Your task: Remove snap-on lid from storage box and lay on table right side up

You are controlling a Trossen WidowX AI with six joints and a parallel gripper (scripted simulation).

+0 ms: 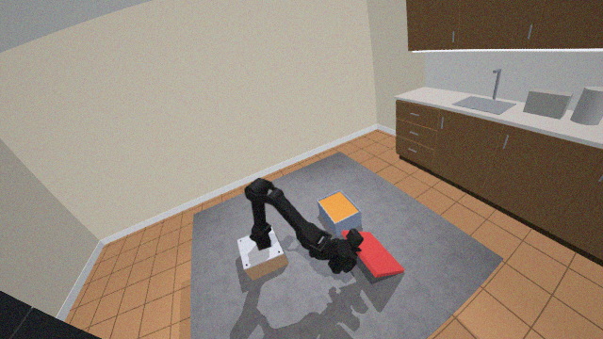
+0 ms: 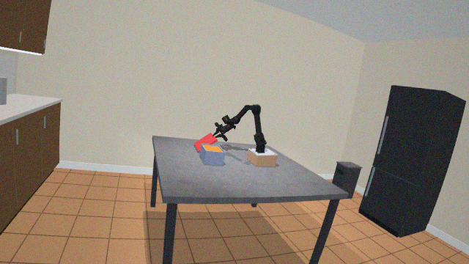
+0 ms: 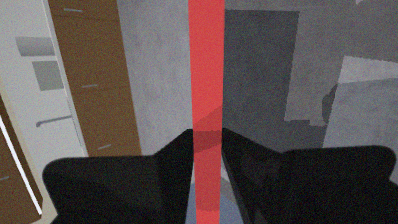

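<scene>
The red lid (image 1: 379, 255) (image 2: 205, 142) (image 3: 206, 60) is off the box and tilted steeply, beside the box. It casts a dark shadow on the grey table (image 1: 424, 245) (image 2: 256, 185). Whether its lower edge touches the table cannot be told. My gripper (image 2: 215, 136) (image 3: 206, 134) is shut on the lid's edge, with one finger on each face. The lid shows edge-on in the wrist view. The blue storage box (image 1: 349, 223) (image 2: 213, 158) stands upright and uncovered on the table, with orange showing inside its rim.
The arm's base stands on a wooden block with a white top plate (image 1: 276, 245) (image 2: 271, 151), to one side of the box. Past the table are kitchen cabinets (image 1: 471, 146) (image 2: 33, 147), and a black fridge (image 2: 410, 158) stands on the floor.
</scene>
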